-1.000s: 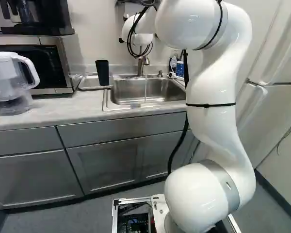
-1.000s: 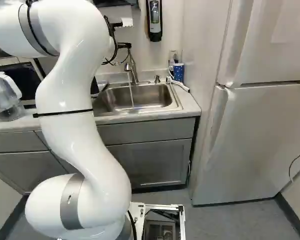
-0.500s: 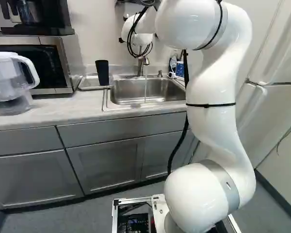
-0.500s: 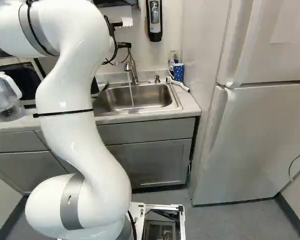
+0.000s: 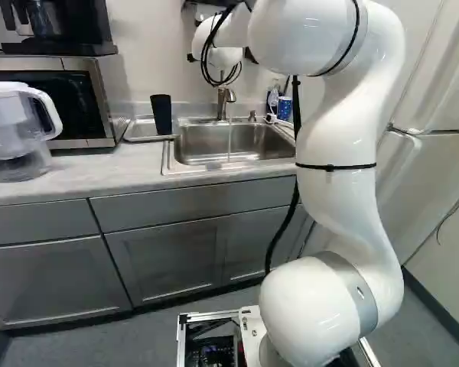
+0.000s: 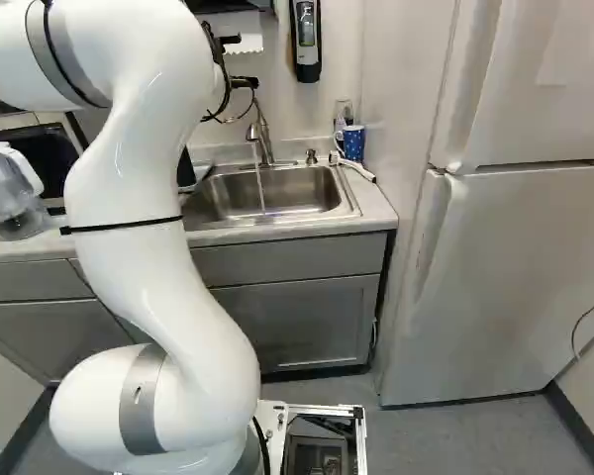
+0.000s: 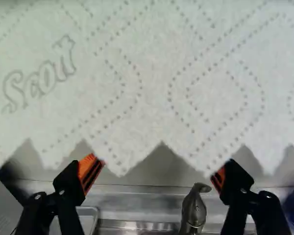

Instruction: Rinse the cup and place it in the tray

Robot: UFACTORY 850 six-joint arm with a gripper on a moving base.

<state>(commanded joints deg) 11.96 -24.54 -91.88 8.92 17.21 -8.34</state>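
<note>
Your gripper (image 6: 246,83) is up above the sink (image 6: 302,188), open, its 2 fingers spread wide. Orange pads (image 7: 90,169) show; 1 paper towel (image 7: 152,88) hangs ahead of them, above the sink's back edge. Task's thing: 1 black cup (image 5: 161,115), standing just left of the sink, at the near-sink end of the metal tray (image 5: 141,130); can't tell you if it's fully inside. Faucet (image 6: 264,143) at the sink's back edge, water (image 6: 260,188) running into the basin. You've also got 1 blue dotted cup (image 6: 353,143) by the sink's back right corner, 1 microwave (image 5: 99,103) and 1 clear pitcher (image 5: 11,126) left of the sink.
</note>
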